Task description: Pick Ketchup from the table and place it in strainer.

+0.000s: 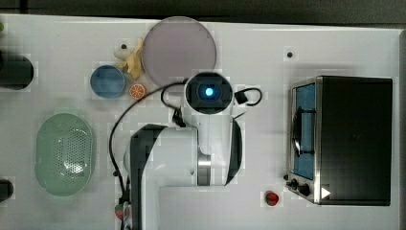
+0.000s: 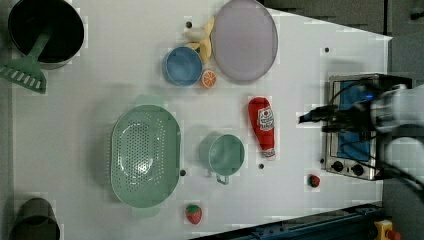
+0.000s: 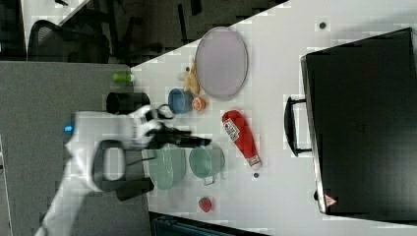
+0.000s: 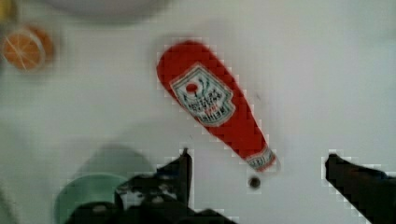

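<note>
The Ketchup is a red squeeze bottle with a white label, lying flat on the white table between the green cup and the toaster oven. In the wrist view the Ketchup lies diagonally, its white cap end between my two dark fingers. My gripper is open and holds nothing, hovering above the table. In the right view the gripper hangs just left of the Ketchup. The pale mint strainer sits empty to the left view's left, beyond the cup. My arm covers the bottle in the top view, where the strainer lies far left.
A round green cup stands between strainer and bottle. A grey plate, blue bowl, orange slice and banana lie behind. A toaster oven sits at the top view's right. Strawberries lie near the front edge.
</note>
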Controlling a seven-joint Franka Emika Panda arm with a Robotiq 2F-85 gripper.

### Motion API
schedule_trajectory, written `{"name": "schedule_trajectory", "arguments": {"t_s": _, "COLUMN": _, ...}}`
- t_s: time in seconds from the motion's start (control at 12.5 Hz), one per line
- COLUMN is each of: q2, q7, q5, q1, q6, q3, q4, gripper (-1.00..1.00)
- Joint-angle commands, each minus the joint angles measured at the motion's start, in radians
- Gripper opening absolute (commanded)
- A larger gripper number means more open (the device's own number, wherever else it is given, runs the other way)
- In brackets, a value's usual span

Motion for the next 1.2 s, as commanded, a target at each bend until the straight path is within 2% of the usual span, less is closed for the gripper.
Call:
{"name": "schedule_trajectory", "arguments": {"t_s": 0.08, "q2": -0.005, "q7": -0.366, "q5": 0.012, "q1": -0.002, "q6": 0.159, "q3": 0.009, "q4": -0.065, "gripper": 1.0}}
{"name": "schedule_trajectory", "arguments": {"t_s": 0.24, "q2": 0.028, "q7": -0.435, "q5": 0.012, "q1": -0.002, "q6": 0.28, "q3": 0.011, "q4": -0.121, "gripper": 1.0}}
{"name": "schedule_trajectory", "arguments": {"t_s": 0.48, "q2": 0.099, "q7": -0.435, "q5": 0.012, "q1": -0.001, "q6": 0.4, "q3": 0.012, "q4": -0.17, "gripper": 1.0}}
{"name": "schedule_trajectory", "arguments": {"t_s": 1.2, "q2": 0.343, "q7": -0.435, "q5": 0.012, "q1": 0.004, "q6": 0.614, "q3": 0.011, "q4": -0.169, "gripper": 1.0}}
